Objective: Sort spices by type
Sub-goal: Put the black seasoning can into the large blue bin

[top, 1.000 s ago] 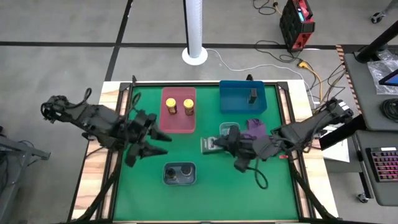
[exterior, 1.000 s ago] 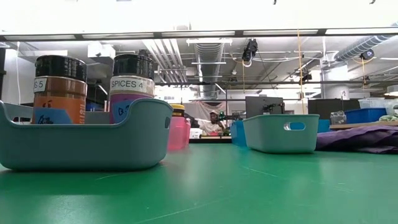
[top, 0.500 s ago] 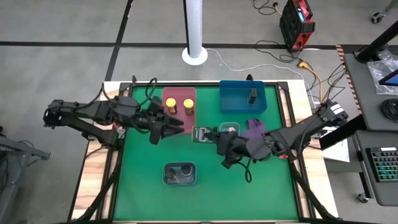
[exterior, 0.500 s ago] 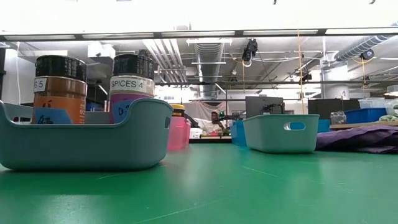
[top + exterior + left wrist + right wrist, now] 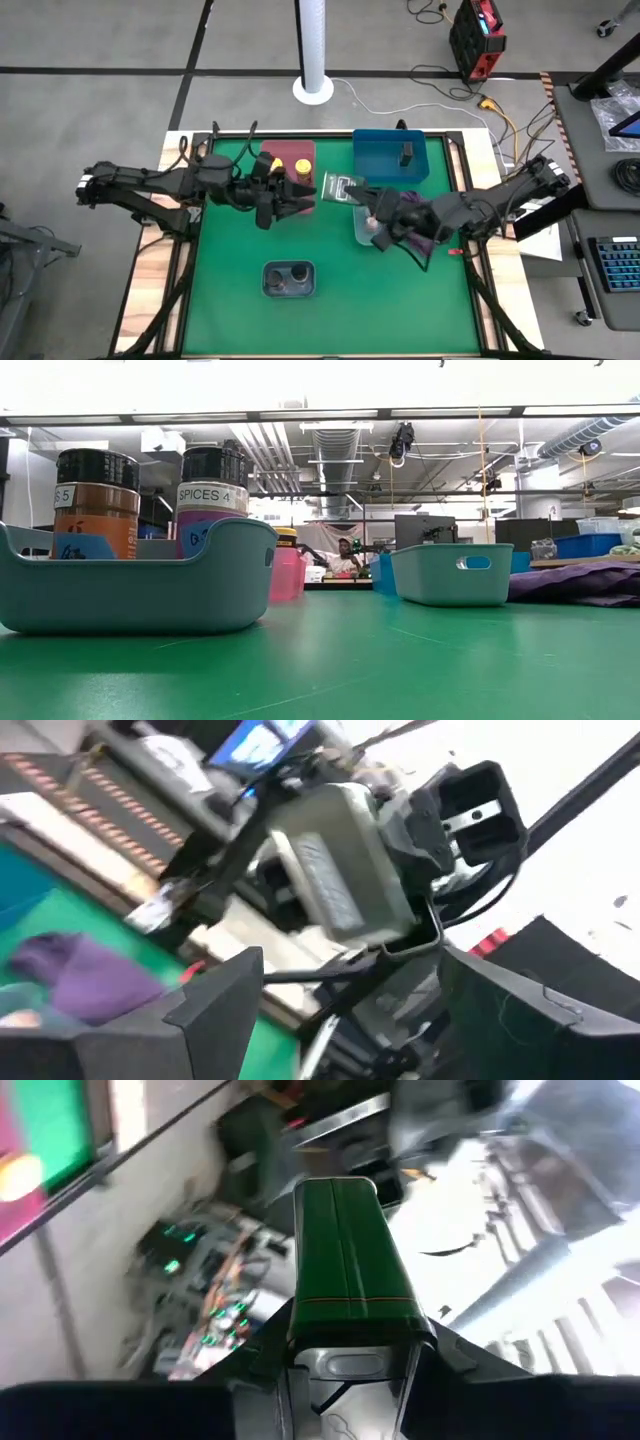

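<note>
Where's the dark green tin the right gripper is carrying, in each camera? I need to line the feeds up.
High: dark green tin at centre, just right of the pink tray, in the right gripper.
Low: not in it.
Left wrist: upper centre, off the table.
Right wrist: centre, gripped at its near end.
Shared landmark: pink tray, also in the low view.

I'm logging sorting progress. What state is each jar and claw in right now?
slim dark green rectangular tin: held off the table.
right claw: shut on that tin.
left claw: open, close to the tin.
slim dark jar: upright in the blue plastic tray.
round dark-lidded jars: both upright in the grey tray.
yellow-lidded jar: upright in the pink tray.
</note>
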{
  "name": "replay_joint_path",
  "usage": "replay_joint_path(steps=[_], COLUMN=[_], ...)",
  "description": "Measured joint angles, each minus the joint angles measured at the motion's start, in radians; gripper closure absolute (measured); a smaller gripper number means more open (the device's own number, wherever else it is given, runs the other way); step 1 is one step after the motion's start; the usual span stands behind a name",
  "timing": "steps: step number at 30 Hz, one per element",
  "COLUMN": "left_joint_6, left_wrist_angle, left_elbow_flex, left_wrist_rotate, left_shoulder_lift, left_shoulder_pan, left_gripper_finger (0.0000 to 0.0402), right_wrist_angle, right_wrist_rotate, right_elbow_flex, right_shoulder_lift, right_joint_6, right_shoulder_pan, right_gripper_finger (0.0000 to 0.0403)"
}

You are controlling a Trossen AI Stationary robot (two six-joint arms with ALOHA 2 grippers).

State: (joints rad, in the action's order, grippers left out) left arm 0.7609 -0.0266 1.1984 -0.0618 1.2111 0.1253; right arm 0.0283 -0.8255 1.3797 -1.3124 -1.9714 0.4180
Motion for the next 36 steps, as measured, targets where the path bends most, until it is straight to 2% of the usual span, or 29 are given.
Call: replay_joint_path(steps=[5, 13, 21, 24, 29, 33, 36], left_joint_6=[0.009, 0.019, -0.06, -0.086, -0.051, -0.063, -0.107], left_wrist_angle=[-0.182, -0.239, -0.338, -0.335, -0.329, -0.329, -0.334], left_elbow_flex=[0.0, 0.002, 0.002, 0.002, 0.002, 0.002, 0.002], left_wrist_rotate=[0.114, 0.129, 0.128, 0.126, 0.113, 0.106, 0.073], left_shoulder_lift=[0.053, 0.109, 0.14, 0.141, 0.142, 0.142, 0.141], left_shoulder_pan=[-0.015, -0.033, -0.044, -0.046, -0.046, -0.047, -0.047], left_gripper_finger=[0.0118, 0.0118, 0.0123, 0.0154, 0.0252, 0.0252, 0.0263], right_wrist_angle=[0.061, 0.055, 0.058, 0.06, 0.049, 0.053, 0.062], right_wrist_rotate=[0.026, 0.022, 0.022, 0.022, 0.02, 0.018, 0.006], right_elbow_flex=[0.001, 0.001, 0.001, 0.001, 0.0, 0.0, 0.0], right_shoulder_lift=[-0.012, -0.015, -0.019, -0.021, -0.024, -0.026, -0.026], right_joint_6=[-0.062, -0.058, -0.028, 0.005, -0.052, -0.056, -0.013], right_shoulder_pan=[0.003, 0.002, 0.002, 0.002, 0.002, 0.002, 0.002], right_gripper_finger=[0.0294, 0.0294, 0.0294, 0.0294, 0.0294, 0.0286, 0.0239])
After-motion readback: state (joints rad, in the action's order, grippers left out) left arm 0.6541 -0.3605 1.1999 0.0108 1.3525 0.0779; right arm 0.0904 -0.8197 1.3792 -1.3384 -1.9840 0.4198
